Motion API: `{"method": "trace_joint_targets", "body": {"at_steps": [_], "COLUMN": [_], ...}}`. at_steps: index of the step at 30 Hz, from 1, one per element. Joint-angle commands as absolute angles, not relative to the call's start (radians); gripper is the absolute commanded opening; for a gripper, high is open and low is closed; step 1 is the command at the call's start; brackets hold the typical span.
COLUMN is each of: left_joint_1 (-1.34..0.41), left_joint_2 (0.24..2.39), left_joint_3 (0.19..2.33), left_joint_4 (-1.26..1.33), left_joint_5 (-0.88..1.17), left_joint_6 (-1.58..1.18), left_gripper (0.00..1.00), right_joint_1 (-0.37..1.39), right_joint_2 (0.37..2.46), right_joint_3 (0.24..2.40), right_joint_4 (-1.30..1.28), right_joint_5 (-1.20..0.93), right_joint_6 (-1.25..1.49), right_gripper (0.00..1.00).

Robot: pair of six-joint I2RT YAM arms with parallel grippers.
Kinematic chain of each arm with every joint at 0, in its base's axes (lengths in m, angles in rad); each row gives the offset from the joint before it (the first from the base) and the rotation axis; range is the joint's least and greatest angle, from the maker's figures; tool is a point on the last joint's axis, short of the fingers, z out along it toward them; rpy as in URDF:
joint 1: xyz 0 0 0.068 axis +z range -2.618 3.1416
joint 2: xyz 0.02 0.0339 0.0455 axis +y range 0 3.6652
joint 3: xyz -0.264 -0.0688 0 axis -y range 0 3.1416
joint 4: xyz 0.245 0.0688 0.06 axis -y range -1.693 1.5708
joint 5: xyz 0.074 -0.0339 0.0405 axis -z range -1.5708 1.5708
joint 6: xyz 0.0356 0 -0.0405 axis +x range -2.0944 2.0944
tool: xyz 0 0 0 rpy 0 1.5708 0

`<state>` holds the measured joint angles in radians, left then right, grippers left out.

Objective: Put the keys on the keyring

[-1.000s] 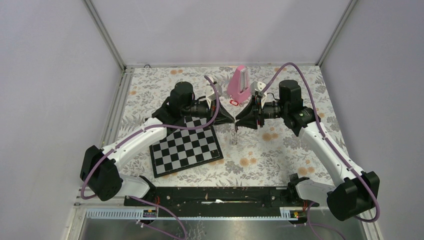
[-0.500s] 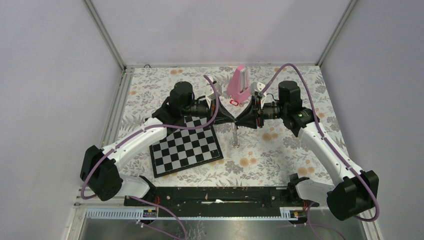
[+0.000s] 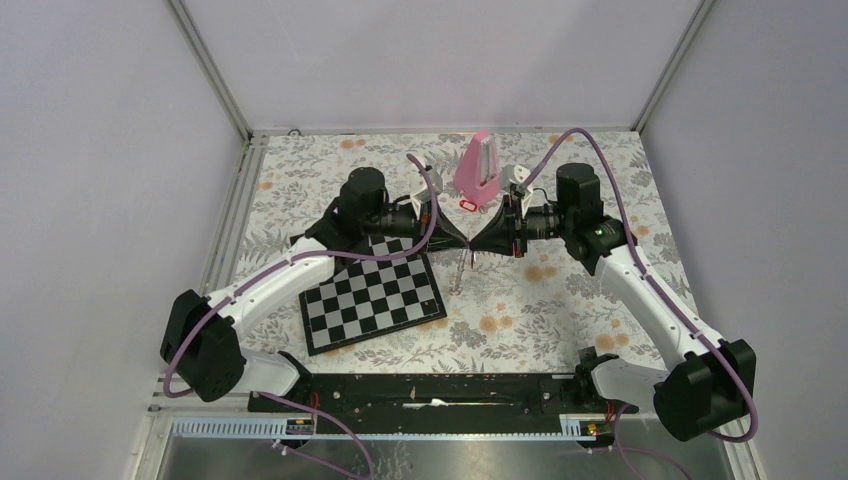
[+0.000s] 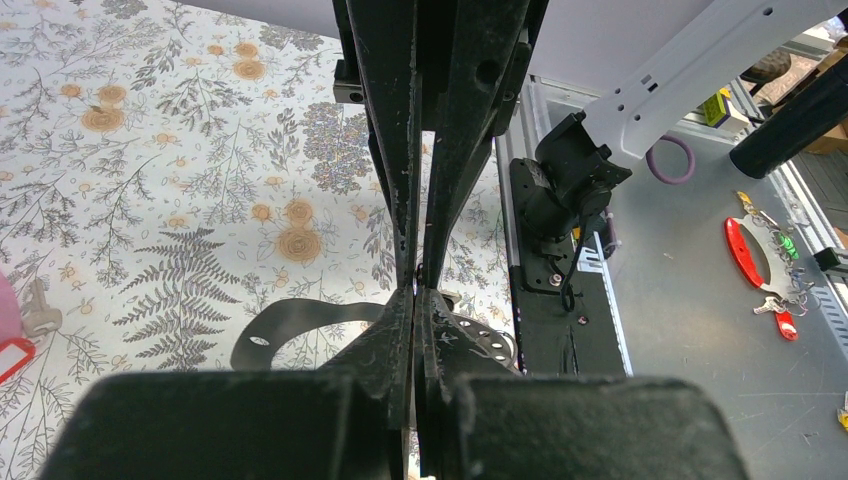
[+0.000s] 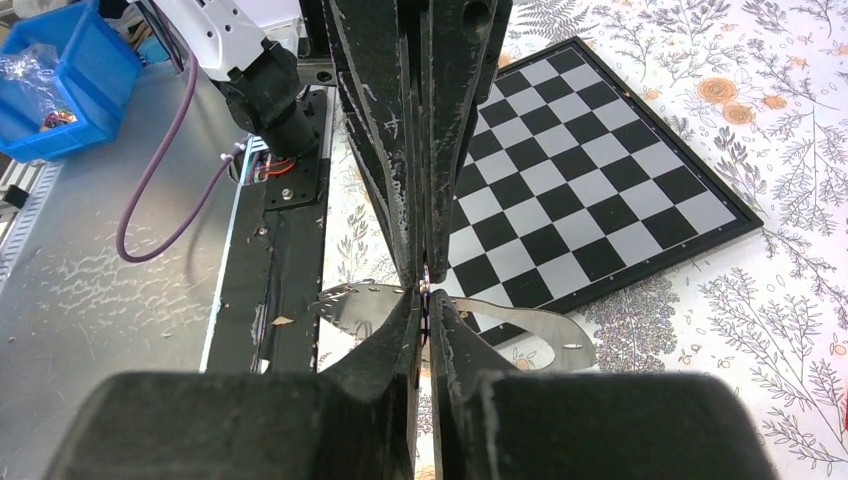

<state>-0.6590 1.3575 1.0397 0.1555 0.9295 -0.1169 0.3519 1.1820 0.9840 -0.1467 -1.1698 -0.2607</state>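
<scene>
My two grippers meet tip to tip above the floral table, left gripper (image 3: 461, 241) facing right gripper (image 3: 475, 243). The keyring (image 3: 458, 274), a pale flexible strip loop with small holes, hangs below them, edge-on from above. In the right wrist view the keyring (image 5: 530, 328) curves away on both sides of my right gripper (image 5: 425, 295), whose jaws are pressed on it. My left gripper (image 4: 415, 295) is shut on the same keyring (image 4: 300, 322). A red-headed key (image 3: 465, 206) lies by the metronome base, apart from both grippers. The thin metal key is not clearly visible.
A pink metronome (image 3: 478, 168) stands just behind the grippers. A chessboard (image 3: 372, 290) lies front left of them, its corner under the left arm. Off the table, a blue bin (image 5: 65, 85) and red tools (image 4: 750, 250) sit on the metal shelf.
The right gripper has stayed at the left gripper's tips and its jaws have closed. The hanging keyring has swung slightly left. The left arm has stayed put.
</scene>
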Motion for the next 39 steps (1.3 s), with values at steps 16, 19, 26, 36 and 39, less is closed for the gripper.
{"method": "trace_joint_targets", "body": {"at_steps": [16,19,26,36,39], "left_joint_1": [-0.645,-0.648,-0.665,-0.69,-0.693], "left_joint_2": [1.361,1.373,1.392,1.428,1.432], "left_joint_3": [1.173,1.174,1.175,1.182,1.177], "left_joint_4": [-0.148,-0.145,-0.125,-0.1,-0.101], "left_joint_5": [0.931,0.953,0.962,0.975,0.974], "left_joint_6": [0.307,0.314,0.314,0.29,0.294], "left_gripper": [0.47,0.53,0.5,0.35,0.31], "right_joint_1": [0.479,0.489,0.492,0.491,0.492], "right_joint_2": [1.225,1.224,1.221,1.218,1.214], "right_joint_3": [1.192,1.194,1.19,1.179,1.178], "right_joint_4": [-0.592,-0.586,-0.574,-0.551,-0.549], "right_joint_5": [-0.849,-0.829,-0.83,-0.841,-0.841], "right_joint_6": [-0.59,-0.58,-0.567,-0.548,-0.548], "right_gripper": [0.0,0.0,0.0,0.0,0.0]}}
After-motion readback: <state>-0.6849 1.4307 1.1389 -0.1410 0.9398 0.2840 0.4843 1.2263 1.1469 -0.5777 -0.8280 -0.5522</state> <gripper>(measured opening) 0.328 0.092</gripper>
